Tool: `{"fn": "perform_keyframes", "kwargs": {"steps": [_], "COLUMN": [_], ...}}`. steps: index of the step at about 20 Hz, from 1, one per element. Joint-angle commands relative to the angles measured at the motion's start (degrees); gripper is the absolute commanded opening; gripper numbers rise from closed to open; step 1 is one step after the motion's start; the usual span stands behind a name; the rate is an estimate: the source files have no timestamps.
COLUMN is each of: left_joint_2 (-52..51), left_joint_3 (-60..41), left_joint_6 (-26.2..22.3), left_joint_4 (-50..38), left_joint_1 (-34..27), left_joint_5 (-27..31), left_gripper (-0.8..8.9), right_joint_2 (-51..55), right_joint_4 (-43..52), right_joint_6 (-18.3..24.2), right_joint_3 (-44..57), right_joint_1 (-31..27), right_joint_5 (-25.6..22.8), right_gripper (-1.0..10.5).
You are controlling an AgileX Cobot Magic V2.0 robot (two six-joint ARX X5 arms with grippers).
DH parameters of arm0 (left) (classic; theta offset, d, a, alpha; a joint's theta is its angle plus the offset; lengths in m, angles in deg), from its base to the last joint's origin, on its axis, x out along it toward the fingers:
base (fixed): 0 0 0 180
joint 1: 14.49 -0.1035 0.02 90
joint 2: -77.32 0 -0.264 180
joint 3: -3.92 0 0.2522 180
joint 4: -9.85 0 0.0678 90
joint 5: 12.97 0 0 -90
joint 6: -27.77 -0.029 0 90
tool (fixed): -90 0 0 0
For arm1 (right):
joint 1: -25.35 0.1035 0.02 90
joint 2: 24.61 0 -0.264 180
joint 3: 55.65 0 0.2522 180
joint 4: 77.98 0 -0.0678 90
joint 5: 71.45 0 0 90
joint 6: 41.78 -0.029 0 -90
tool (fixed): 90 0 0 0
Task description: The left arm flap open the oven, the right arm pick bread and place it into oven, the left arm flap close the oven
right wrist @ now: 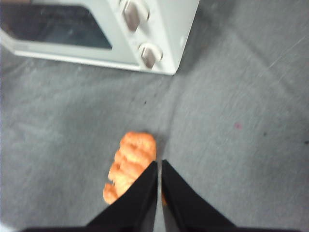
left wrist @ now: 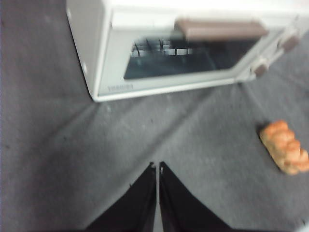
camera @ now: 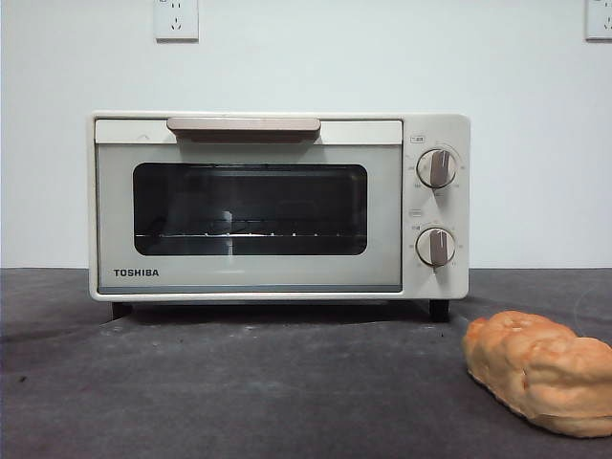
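One oven [camera: 249, 206], door shut, two knobs [camera: 437, 168] — one bread [camera: 537, 370]

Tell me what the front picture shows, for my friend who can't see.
A cream toaster oven with its door shut stands on a dark grey table. An orange loaf of bread lies in front of it, toward one side.
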Motion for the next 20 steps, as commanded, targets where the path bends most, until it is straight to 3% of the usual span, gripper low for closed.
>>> {"fn": "perform_keyframes", "kwargs": {"steps": [1, 4, 8, 17, 20], "left_joint_2": [-0.1, -0.3, -0.4, -0.4, -0.4], "left_joint_3": [1.1, 1.1, 1.1, 1.1, 1.1], "left_joint_6": [-1.8, -1.8, -1.8, -1.8, -1.8], "left_joint_4": [0.0, 0.0, 0.0, 0.0, 0.0], "left_joint_1": [0.4, 0.4, 0.4, 0.4, 0.4], "left_joint_5": [-0.2, -0.2, -0.2, -0.2, -0.2], "left_gripper": [0.18, 0.18, 0.18, 0.19, 0.19], "right_joint_2": [-0.6, -0.6, -0.5, -2.6, -4.2], "right_joint_4": [-0.4, -0.6, -0.6, -0.8, 3.6], "right_joint_6": [1.4, 1.2, -0.2, -4.5, -8.1], "right_joint_3": [-1.0, -1.0, -1.0, 0.9, 5.1], "right_joint_1": [0.5, 0.7, 0.7, 6.3, 9.8], "right_joint_5": [0.2, 0.2, 0.2, 1.2, 1.4], "right_gripper": [0.1, 0.9, 4.1, 4.1, 4.1]}}
